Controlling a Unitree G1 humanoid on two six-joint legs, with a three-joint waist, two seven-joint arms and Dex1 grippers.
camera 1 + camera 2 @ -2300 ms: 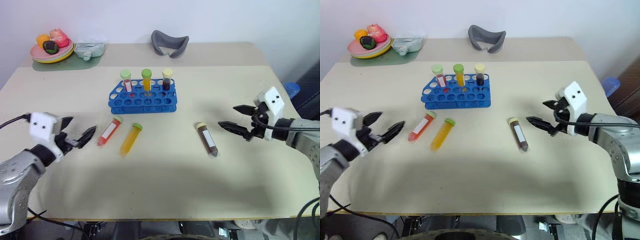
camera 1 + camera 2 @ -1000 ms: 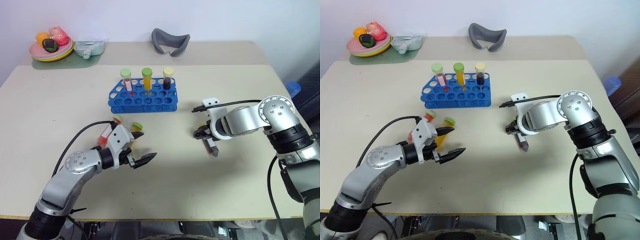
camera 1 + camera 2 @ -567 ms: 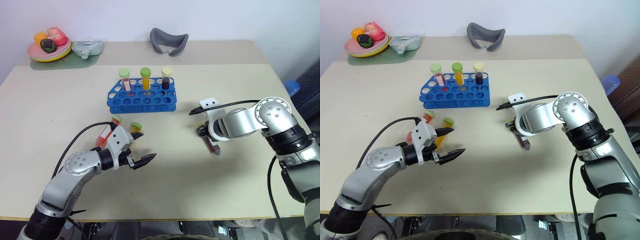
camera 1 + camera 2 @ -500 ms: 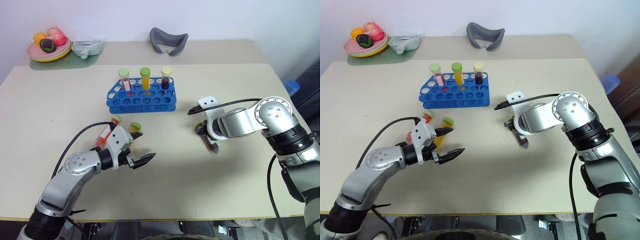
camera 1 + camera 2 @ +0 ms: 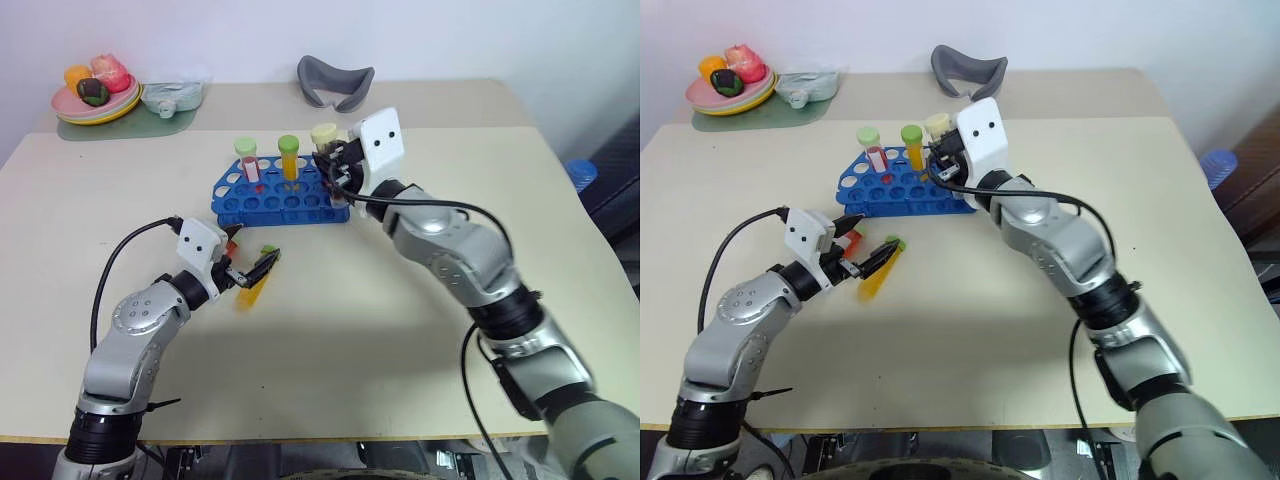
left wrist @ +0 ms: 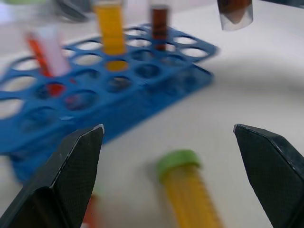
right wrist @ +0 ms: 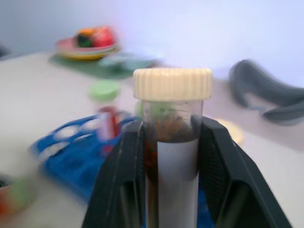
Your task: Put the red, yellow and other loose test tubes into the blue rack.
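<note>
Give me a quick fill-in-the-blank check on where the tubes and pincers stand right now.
1. The right pincer is shut on the ____ tube.
2. The left pincer is ____.
3. The yellow tube lies on the ____.
4. The rack holds ____ upright tubes.

Missing: brown; open; table; three

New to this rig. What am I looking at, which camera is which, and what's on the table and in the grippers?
It is a humanoid robot with two arms, each ending in a two-fingered black gripper. The two wide pictures come from its head, looking down over a beige table. The two close-ups come from wrist cameras looking along the fingers. On the table stands the blue rack, already with three tubes upright in it. The right gripper is shut on the dark brown tube by the rack's right end. The left gripper is open above the yellow tube, with the red tube beside it. A plate of toy food sits at the far corner.
</note>
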